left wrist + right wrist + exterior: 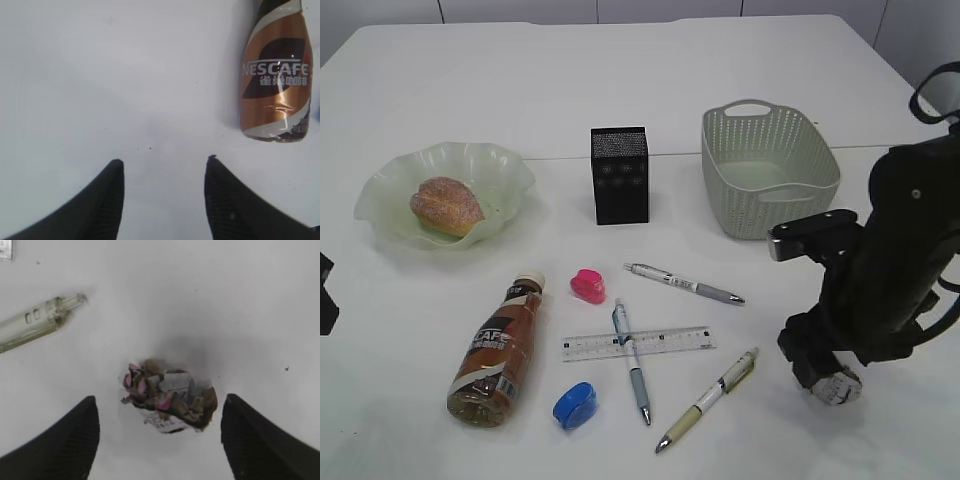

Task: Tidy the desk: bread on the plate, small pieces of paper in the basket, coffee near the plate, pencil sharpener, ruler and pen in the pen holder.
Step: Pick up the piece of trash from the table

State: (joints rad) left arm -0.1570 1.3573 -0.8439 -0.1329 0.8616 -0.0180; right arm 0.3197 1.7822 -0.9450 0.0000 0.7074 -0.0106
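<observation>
Near the desk's (pixel 650 80) front right, the right gripper (pixel 160 435) hangs with jaws apart astride a crumpled paper (pixel 170 400), poised to pinch it for the basket (pixel 770 170) beyond. The left gripper (pixel 162 200) gapes empty beside the coffee (pixel 275 75).

The coffee (pixel 276 75) bottle's brown label reads "NESCAFE" in white, with a line of Chinese characters beneath; the ruler's (pixel 638 343) fine markings are too small to read
</observation>
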